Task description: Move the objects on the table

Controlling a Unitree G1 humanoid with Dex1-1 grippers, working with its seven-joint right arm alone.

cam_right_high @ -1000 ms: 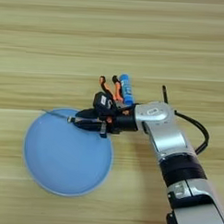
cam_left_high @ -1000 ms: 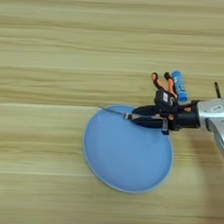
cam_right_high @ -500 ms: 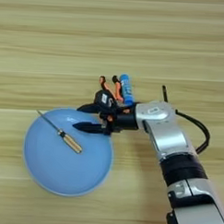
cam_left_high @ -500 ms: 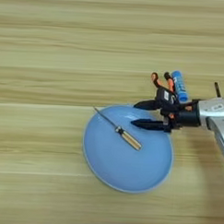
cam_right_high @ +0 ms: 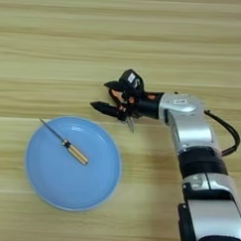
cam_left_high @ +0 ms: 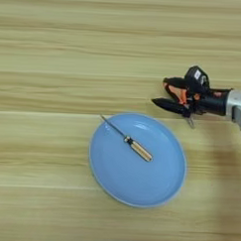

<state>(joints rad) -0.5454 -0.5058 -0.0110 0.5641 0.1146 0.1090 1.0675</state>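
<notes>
Black fingers of the pincer [cam_right_high: 107, 97] are spread apart over the pliers [cam_right_high: 124, 104]. At seven o'clock from it, the screwdriver [cam_left_high: 127, 140] is seen lying on the blue plate [cam_left_high: 159, 188] on the worktop [cam_left_high: 56, 50].

Wide bare table [cam_left_high: 56, 50] to the left and far side, open to any approach. Blocked toward the middle by the blue plate [cam_left_high: 114, 184] (screwdriver [cam_right_high: 67, 144] lying inside, upper left). Crowded just beyond the plate's right rim: right gripper [cam_right_high: 106, 97] spread open over the pliers [cam_right_high: 128, 120].
</notes>
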